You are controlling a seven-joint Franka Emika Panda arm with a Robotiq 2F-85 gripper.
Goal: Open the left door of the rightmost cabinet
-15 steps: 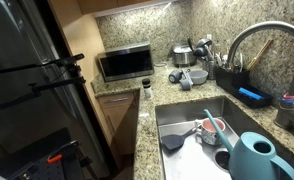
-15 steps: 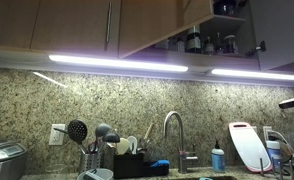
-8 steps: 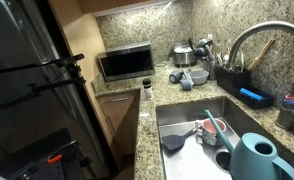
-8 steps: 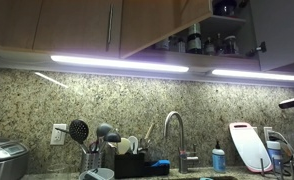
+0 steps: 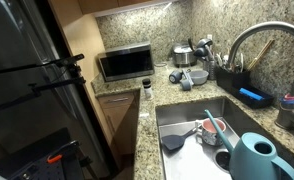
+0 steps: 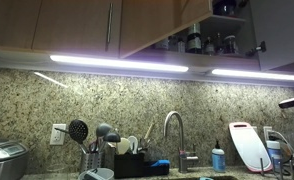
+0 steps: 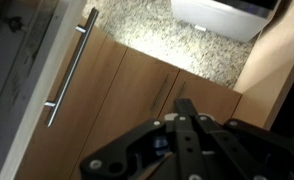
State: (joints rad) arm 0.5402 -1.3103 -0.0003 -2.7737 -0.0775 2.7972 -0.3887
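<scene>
Above the claw (image 7: 183, 108) in the wrist view it's wooden cabinet doors, then speckled granite (image 7: 152, 30), and a white appliance (image 7: 222, 12) sits up and off to the claw's right. In the exterior views there's a microwave (image 5: 125, 63), a blue watering can (image 5: 255, 157) by the sink (image 5: 177, 106), a curved faucet (image 6: 171, 125), and a lit light strip (image 6: 117, 62).

In an exterior view, a granite counter (image 5: 145, 130) wraps around a corner. A microwave (image 5: 125, 63) sits against the back wall, with a silver cooker (image 5: 183, 54) further along. A curved faucet (image 5: 249, 30) arches over the steel sink (image 5: 182, 112), which holds dishes and perhaps a dark ladle (image 5: 173, 143). A teal watering can (image 5: 255, 157) stands in the foreground, and a blue sponge (image 5: 250, 96) lies near the faucet. A dark refrigerator (image 5: 27, 50) stands beside wooden base cabinets (image 5: 115, 115).
</scene>
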